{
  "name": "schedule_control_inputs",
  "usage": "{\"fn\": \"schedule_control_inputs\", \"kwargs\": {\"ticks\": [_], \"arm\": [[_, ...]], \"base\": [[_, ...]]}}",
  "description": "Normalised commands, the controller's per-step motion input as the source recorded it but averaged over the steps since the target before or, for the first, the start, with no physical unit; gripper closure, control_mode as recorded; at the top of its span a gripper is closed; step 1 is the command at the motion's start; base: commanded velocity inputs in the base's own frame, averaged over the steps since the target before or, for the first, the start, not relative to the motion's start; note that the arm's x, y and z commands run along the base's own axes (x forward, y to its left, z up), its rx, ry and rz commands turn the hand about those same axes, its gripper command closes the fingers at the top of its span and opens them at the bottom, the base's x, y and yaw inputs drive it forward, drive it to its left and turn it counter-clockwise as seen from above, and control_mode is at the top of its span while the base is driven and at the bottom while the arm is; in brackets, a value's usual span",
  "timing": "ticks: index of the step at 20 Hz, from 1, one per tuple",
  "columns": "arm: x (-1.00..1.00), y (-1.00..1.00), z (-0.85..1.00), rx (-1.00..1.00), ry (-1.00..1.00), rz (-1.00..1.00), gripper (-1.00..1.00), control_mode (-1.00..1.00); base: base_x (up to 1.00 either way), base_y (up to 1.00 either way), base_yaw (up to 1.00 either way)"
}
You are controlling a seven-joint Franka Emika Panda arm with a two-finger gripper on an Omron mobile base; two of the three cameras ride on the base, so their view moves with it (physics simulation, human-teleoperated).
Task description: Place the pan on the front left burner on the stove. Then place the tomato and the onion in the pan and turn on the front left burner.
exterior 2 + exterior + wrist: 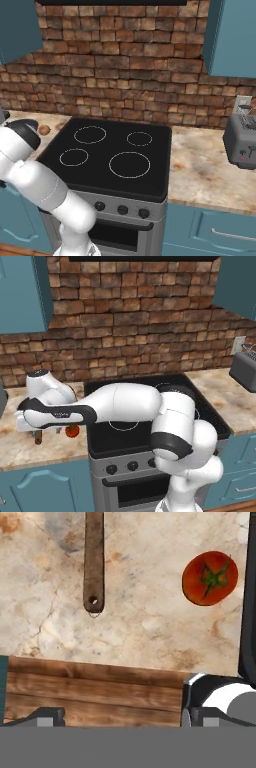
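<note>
Arm is swung way out to the left over the desk beside the stove [107, 155], hand pointing down near the desk's front edge. From the hand view the end effector [120, 714] looks spread wide with nothing between the tips, so it's empty.

The pan's [94, 562] wooden handle runs straight up that view, its hanging-hole end just ahead of the fingers; the pan body itself is out of frame. The tomato [210, 578] sits on the desk off to the handle's side, close to the stove edge. The onion [44, 130] is back near the wall, by the stove's rear left corner. The front left burner [73, 157] is bare.

So step 1, grabbing the pan. My take: center the fingers across the handle, come straight down, and grip a bit further up than the very tip so the pan doesn't droop or twist when lifted.
</note>
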Motion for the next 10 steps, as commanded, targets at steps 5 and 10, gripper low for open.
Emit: {"fn": "schedule_control_inputs", "kwargs": {"ticks": [5,10], "arm": [[0.38,0.16,-0.04,-0.03,0.0,0.0,-1.0,-1.0],[0.25,0.19,-0.14,-0.03,0.0,0.0,-1.0,-1.0]], "base": [[0.0,0.0,0.0],[0.0,0.0,0.0]]}}
